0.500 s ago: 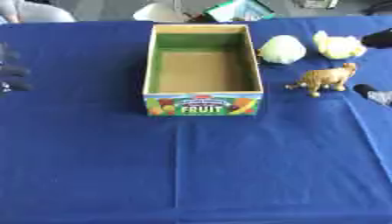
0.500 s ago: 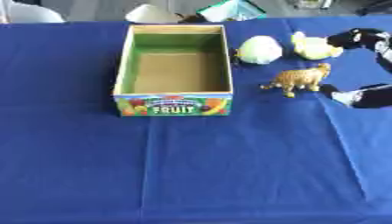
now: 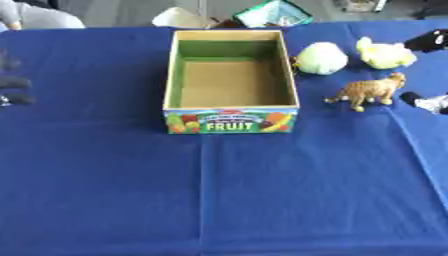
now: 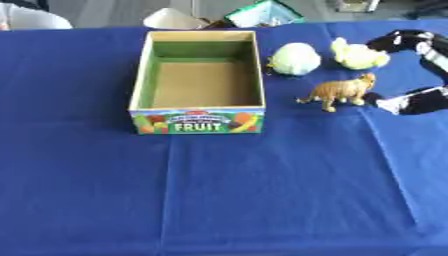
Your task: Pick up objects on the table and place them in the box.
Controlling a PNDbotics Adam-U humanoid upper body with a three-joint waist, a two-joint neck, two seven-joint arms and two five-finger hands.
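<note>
An open cardboard box (image 3: 232,121) with a "FRUIT" label on its front wall stands in the middle of the blue table, with nothing inside it. To its right lie a pale green round toy (image 3: 321,58), a yellow duck-like toy (image 3: 382,54) and a brown tiger figure (image 3: 369,91), which is standing. My right hand (image 4: 416,101) comes in at the right edge, open. Its fingers (image 4: 406,38) reach beside the yellow toy and its thumb sits just right of the tiger, holding nothing. My left hand (image 3: 14,83) shows only as dark fingertips at the left edge, away from everything.
The blue cloth (image 3: 227,190) covers the whole table. Beyond the far edge lie a white bowl-like thing (image 3: 182,17) and a green packet (image 3: 273,12).
The right hand has drifted slightly toward the far side. The toys, the box and the left hand have stayed where they were.
</note>
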